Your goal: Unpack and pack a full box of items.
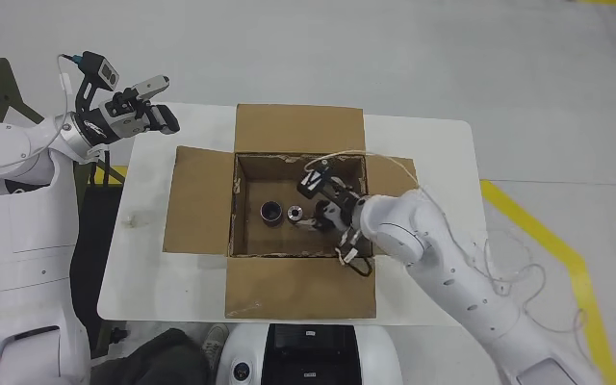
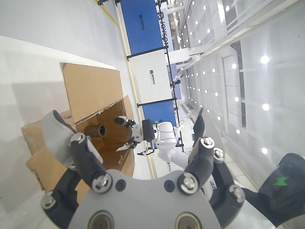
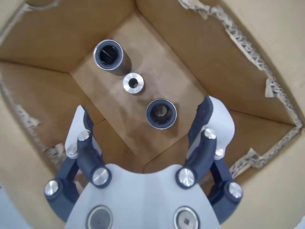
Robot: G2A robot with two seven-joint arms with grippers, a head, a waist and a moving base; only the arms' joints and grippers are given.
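While the right jaws hang spread inside the box [image 1: 298,125] at the top view's centre, just above the nearest metal sleeve [image 3: 161,113] on its floor, and the left jaws hover spread at upper left, we judge unpacking underway: next lower, straddle, pinch.

White table [image 1: 144,260] on pale grey floor [image 1: 404,48] — yellow line [image 1: 529,223] at four o'clock; blue panels [image 2: 140,24] and round ceiling lights [image 2: 264,59] beyond.

White arms [image 1: 452,279], loose white cable [image 1: 339,153], grey end effector [image 3: 143,103], silver screws [image 3: 186,177], black pads [image 3: 200,115].
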